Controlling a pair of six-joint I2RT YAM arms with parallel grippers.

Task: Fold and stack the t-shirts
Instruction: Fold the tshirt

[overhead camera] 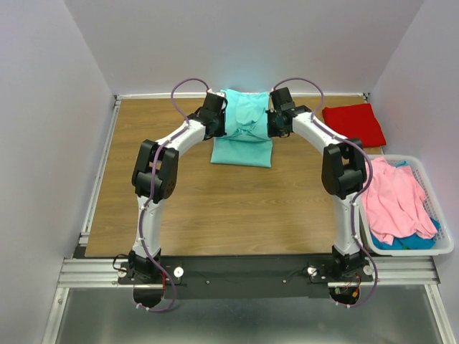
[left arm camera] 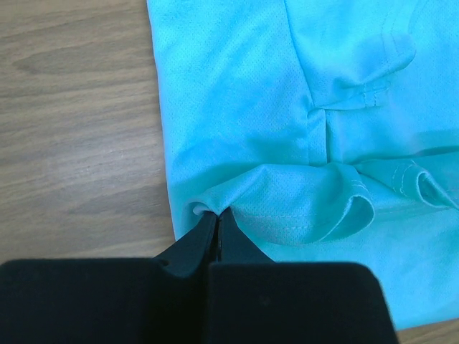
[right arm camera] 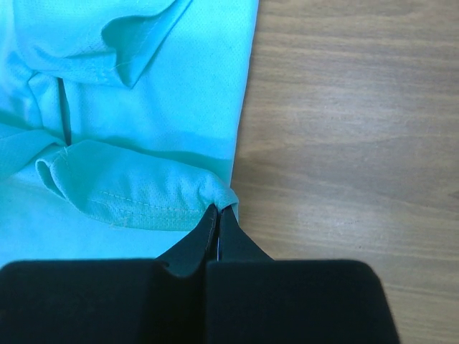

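Note:
An aqua-teal t-shirt [overhead camera: 242,136] lies partly folded at the far middle of the table. My left gripper [overhead camera: 216,115] is shut on its left edge, pinching a hemmed fold of the t-shirt [left arm camera: 287,208] at the tips of my left gripper [left arm camera: 217,213]. My right gripper [overhead camera: 276,115] is shut on the right edge, pinching the t-shirt's hemmed corner [right arm camera: 143,193] at the tips of my right gripper [right arm camera: 218,208]. A folded red t-shirt [overhead camera: 353,123] lies at the far right. Pink [overhead camera: 391,197] and blue-teal [overhead camera: 416,241] t-shirts lie in the basket.
A white plastic basket [overhead camera: 446,247] stands at the right edge of the wooden table [overhead camera: 215,208]. White walls close the table in at the back and both sides. A metal rail runs along the near edge.

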